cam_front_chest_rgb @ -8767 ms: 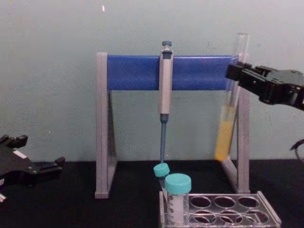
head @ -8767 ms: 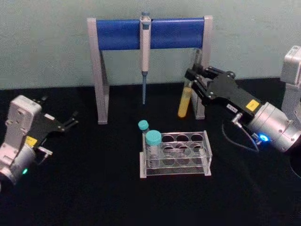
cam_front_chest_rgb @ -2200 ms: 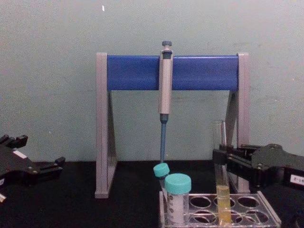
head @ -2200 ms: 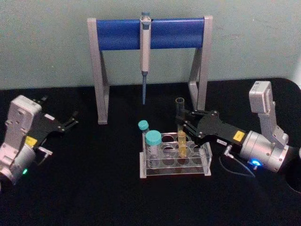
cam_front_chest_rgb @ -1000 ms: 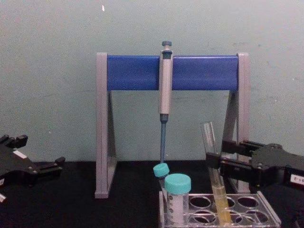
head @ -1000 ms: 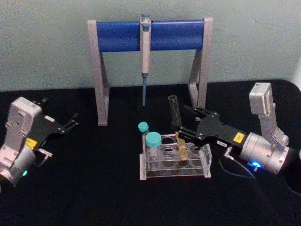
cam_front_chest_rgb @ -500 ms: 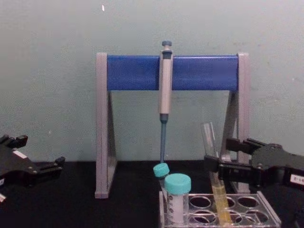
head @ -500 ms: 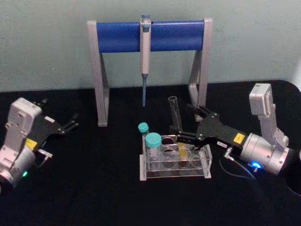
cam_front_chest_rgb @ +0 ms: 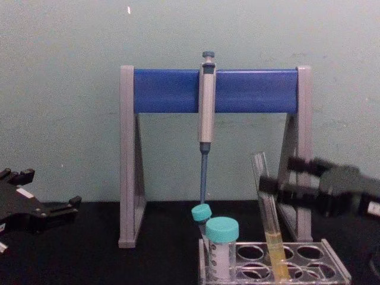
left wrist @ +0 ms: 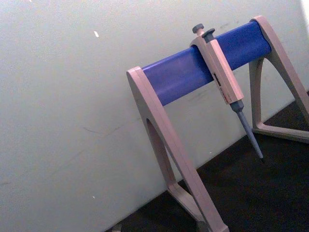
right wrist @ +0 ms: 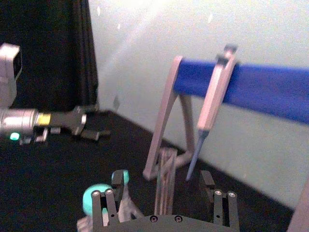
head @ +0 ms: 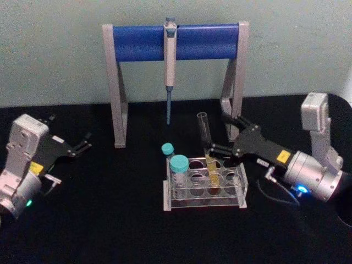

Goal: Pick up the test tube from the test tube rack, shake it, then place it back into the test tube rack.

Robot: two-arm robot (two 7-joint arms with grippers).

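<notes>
The test tube (head: 207, 149) stands tilted in a middle hole of the test tube rack (head: 204, 187), near the worktop's centre. The right tool (head: 220, 137) is spread wide, released, its fingers either side of the tube. The left tool (head: 82, 142) rests released by the worktop's left edge; no label is legible.

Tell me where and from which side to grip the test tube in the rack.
Grip the test tube on its bare glass above the test tube rack, coming from the robot's right, where the open right gripper is. It leans left, so tilt to match.
</notes>
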